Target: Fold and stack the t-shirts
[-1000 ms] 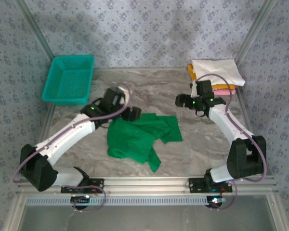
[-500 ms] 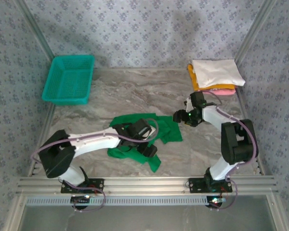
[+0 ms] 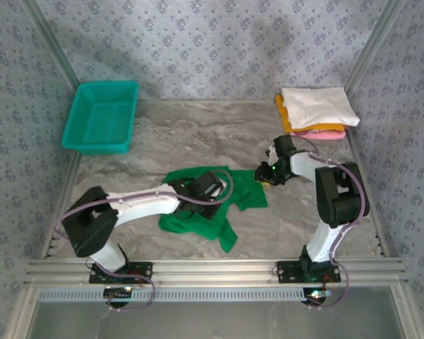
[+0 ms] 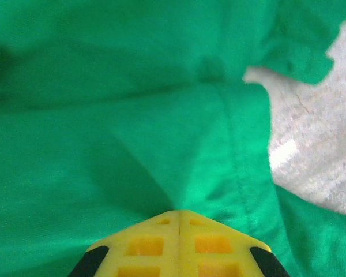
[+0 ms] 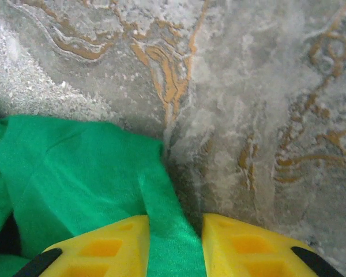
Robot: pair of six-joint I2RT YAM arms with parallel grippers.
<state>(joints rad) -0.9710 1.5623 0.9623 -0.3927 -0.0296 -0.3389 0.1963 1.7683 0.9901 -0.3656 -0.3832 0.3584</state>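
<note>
We see a teal mesh basket [image 3: 97,147] at the far left of the grey marble table [image 3: 198,134] — close under the blue patterned wall [image 3: 212,42]. Along the near edge runs a ribbed aluminium rail [image 3: 219,269] — silver, straight.

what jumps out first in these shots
The crumpled green t-shirt in the middle of the marble table, with the left gripper pinched shut on its cloth and the right gripper closing on a strip at its right edge. Next, the stack of folded shirts at the far right corner and the teal basket at far left.
</note>
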